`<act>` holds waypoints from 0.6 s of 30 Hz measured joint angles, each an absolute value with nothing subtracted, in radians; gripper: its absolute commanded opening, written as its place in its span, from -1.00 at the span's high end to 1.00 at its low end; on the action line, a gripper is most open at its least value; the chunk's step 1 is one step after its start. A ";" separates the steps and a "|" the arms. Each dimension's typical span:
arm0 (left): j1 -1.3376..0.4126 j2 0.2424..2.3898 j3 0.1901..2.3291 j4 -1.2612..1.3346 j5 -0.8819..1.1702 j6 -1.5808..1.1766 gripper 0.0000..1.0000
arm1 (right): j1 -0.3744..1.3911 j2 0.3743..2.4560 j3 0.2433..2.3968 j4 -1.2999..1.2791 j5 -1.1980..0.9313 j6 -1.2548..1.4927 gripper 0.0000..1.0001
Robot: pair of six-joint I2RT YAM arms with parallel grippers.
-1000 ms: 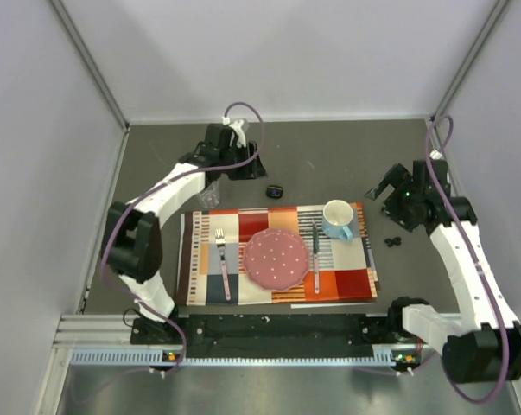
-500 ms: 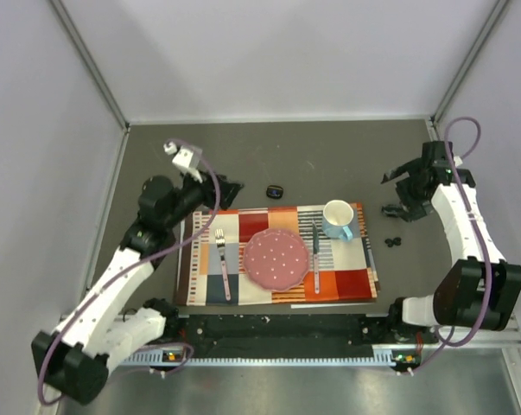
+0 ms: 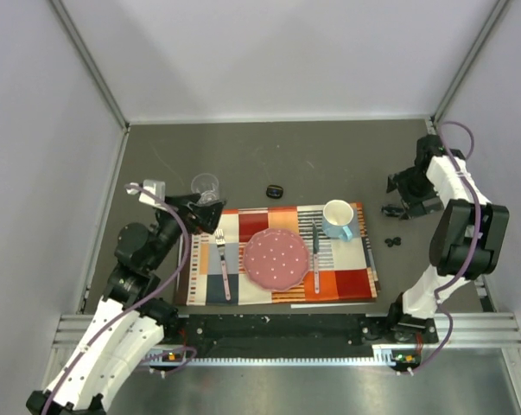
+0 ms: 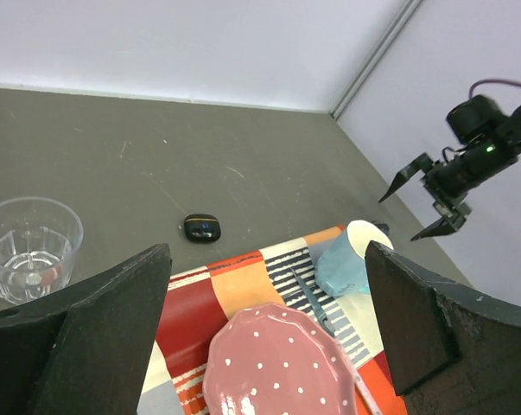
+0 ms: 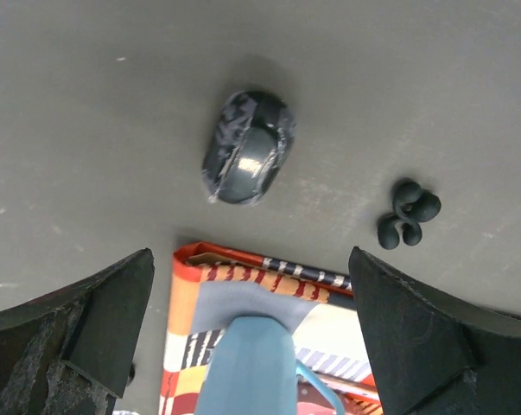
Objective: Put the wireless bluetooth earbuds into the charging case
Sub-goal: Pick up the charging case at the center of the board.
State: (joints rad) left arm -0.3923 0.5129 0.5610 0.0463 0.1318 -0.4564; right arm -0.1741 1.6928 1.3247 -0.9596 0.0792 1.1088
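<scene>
I see the charging case, small, black and glossy, lying closed on the grey counter. The two black earbuds lie touching each other, well apart from it.

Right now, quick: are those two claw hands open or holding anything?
Left gripper: open, holding nothing.
Right gripper: open, holding nothing.

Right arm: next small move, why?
Probably bring the right gripper back toward its base and down over the two small glossy black earbuds: its jaws are open and empty, and the buds lie loose on the grey table, off-centre in its view.
</scene>
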 measured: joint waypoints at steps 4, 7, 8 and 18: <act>-0.392 0.435 0.546 0.018 0.113 -0.491 -0.98 | -0.175 1.726 1.328 -0.978 0.097 1.133 -0.85; -0.392 0.384 0.538 0.012 0.096 -0.506 -0.98 | -0.180 1.757 1.364 -0.988 0.104 1.149 -0.82; -0.392 0.366 0.533 0.009 0.087 -0.515 -0.98 | -0.182 1.769 1.373 -0.986 0.104 1.156 -0.80; -0.392 0.309 0.507 -0.053 0.062 -0.563 -0.98 | -0.186 1.870 1.380 -0.985 0.105 1.225 -0.72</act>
State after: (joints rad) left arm -0.3923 0.3092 0.5068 -0.0528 0.0616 -0.5629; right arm -0.1864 1.8698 1.3804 -0.9852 0.1051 1.2251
